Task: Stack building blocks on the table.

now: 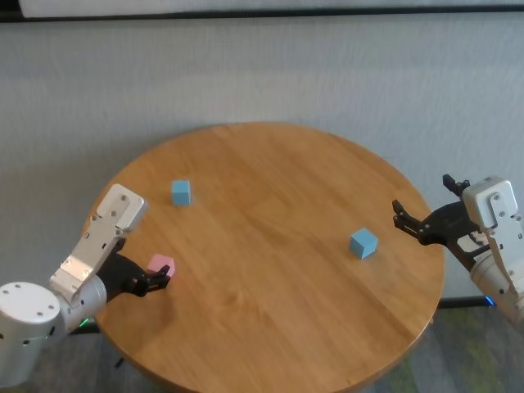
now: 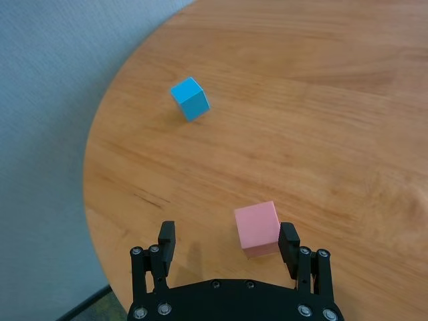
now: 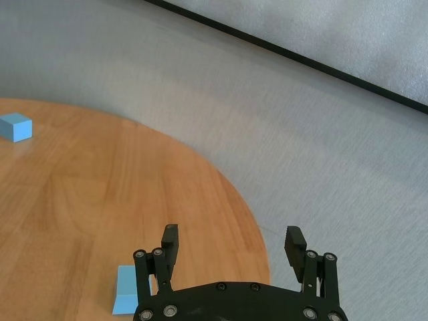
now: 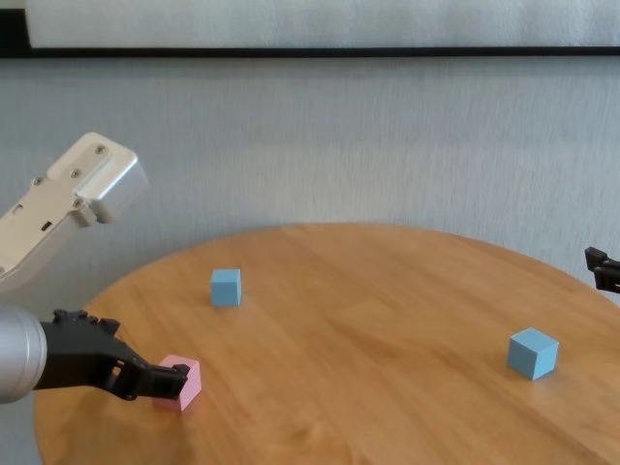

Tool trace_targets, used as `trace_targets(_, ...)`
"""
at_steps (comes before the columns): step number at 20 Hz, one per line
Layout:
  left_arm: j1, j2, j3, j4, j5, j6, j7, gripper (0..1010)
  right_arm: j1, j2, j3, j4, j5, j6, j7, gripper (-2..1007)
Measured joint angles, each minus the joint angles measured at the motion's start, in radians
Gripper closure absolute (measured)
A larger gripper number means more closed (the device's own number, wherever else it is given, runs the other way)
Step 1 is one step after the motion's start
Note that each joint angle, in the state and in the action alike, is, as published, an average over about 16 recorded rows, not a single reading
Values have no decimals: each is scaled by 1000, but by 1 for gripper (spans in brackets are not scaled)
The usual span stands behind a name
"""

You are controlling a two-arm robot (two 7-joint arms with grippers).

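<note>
One pink block (image 2: 257, 229) sits on the table beyond our left gripper's (image 2: 227, 246) open jaws; right gripper (image 3: 233, 249) idles open.

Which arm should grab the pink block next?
Left. The left gripper is open with the pink block just beyond its fingers; the right gripper hovers open at the table's far right edge.
</note>
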Motion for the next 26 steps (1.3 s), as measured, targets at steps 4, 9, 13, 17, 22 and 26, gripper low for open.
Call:
trace_targets(4, -3, -11, -6, 9, 6, -1, -5, 8, 0, 0, 0, 0, 0, 0, 0, 0)
trace_targets(9, -1, -19, -16, 3, 13, -1, -8, 8, 0, 0, 0, 0, 0, 0, 0, 0)
trace_targets(13, 1, -26, -23, -9, 21, 3, -10, 9, 0, 0, 0, 0, 0, 0, 0, 0)
trace_targets(17, -1, -38, -26, -17, 27, 13, -15, 8, 0, 0, 0, 0, 0, 0, 0, 0)
trace_targets(22, -9, -57, -25, -21, 36, 30, -22, 8, 0, 0, 0, 0, 0, 0, 0, 0)
trace_targets(26, -16, -74, -23, -18, 42, 46, -29, 9, 0, 0, 0, 0, 0, 0, 0, 0)
